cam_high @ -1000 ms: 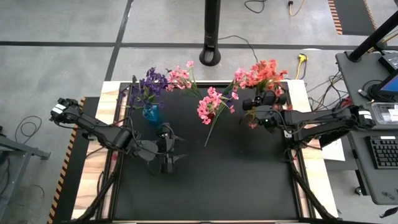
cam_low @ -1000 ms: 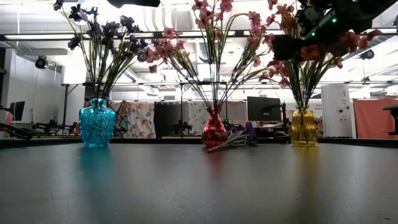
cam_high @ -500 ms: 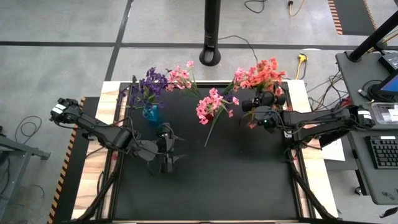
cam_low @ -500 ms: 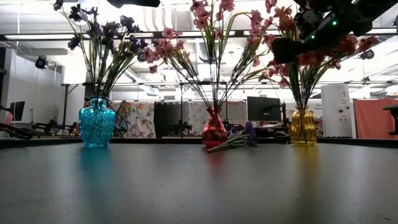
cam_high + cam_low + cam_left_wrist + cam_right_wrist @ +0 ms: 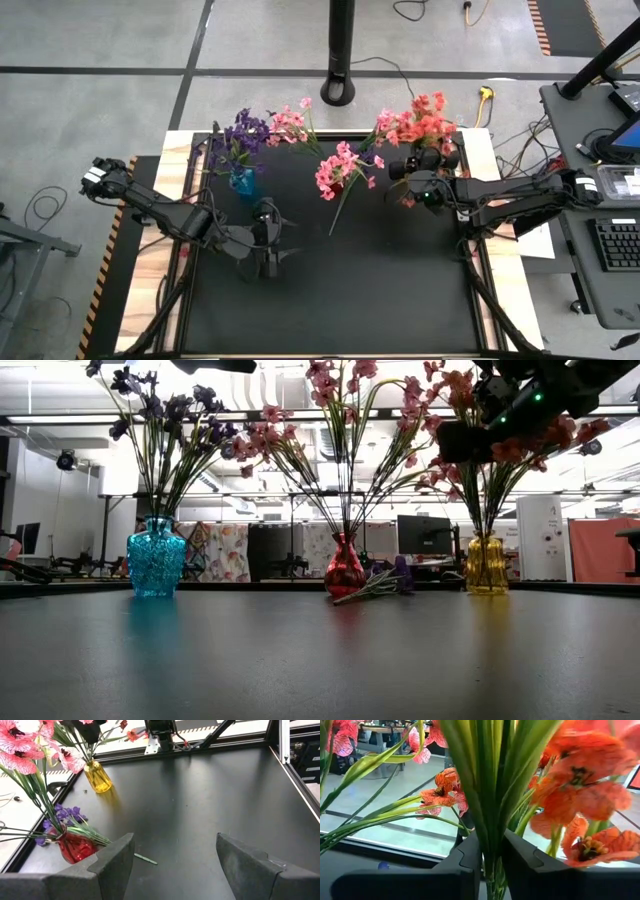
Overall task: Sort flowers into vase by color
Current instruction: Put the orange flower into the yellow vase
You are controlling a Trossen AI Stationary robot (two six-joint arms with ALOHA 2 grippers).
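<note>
Barely shifted, my right gripper now eases its clench on the orange-red flowers' green stems over the amber glass vase (left gripper idles, gaping), so I judge release is starting.

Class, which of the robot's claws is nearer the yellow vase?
Right. The right claw is above the yellow vase, among its orange flowers; the left claw hovers far across the table.

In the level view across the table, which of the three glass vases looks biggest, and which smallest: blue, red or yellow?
1. The blue vase looks largest: widest and tallest.
2 and 3. The red vase and the yellow vase look much alike in size, so I would not rank them. They may also stand at different depths from the camera.
</note>
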